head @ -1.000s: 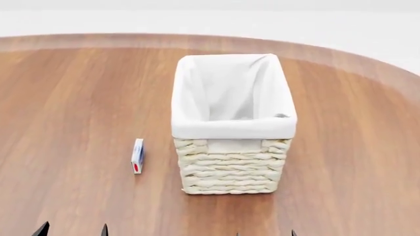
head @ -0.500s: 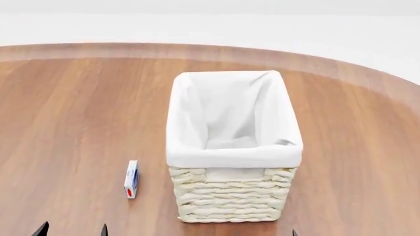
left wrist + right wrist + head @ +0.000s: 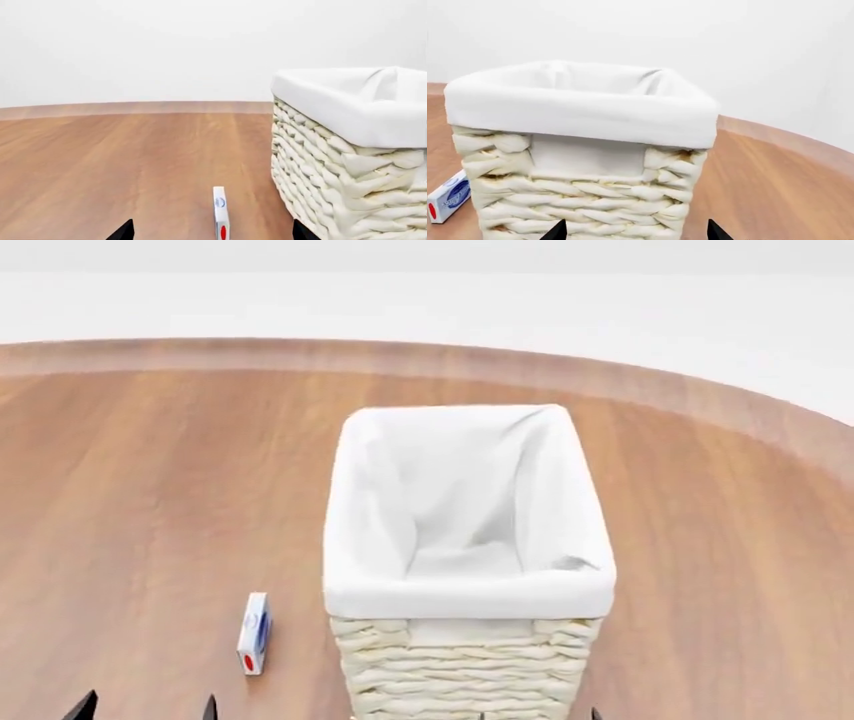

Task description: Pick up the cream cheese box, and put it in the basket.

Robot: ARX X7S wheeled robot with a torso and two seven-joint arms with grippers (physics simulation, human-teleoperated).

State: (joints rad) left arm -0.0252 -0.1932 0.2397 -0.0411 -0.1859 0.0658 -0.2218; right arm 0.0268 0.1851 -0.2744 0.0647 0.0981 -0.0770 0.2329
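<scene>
The cream cheese box point(image 3: 252, 633) is a tiny flat white box with a blue oval logo and a red mark, standing on its edge on the wooden table just left of the basket point(image 3: 467, 585). The basket is tall, cream wicker, with a white cloth liner. In the left wrist view the box point(image 3: 220, 212) lies between my left gripper point(image 3: 212, 234) tips, which are wide apart and open. In the right wrist view the basket point(image 3: 584, 150) fills the frame in front of my open, empty right gripper point(image 3: 635, 232); the box point(image 3: 447, 196) shows beside it.
The round wooden table point(image 3: 134, 490) curves away at the back right, with a white floor beyond. My left and right fingertips point(image 3: 86, 706) show at the bottom edge of the head view.
The head view has shifted: the basket and box sit lower and nearer in the frame than one second ago. Neither object has moved on the table.
</scene>
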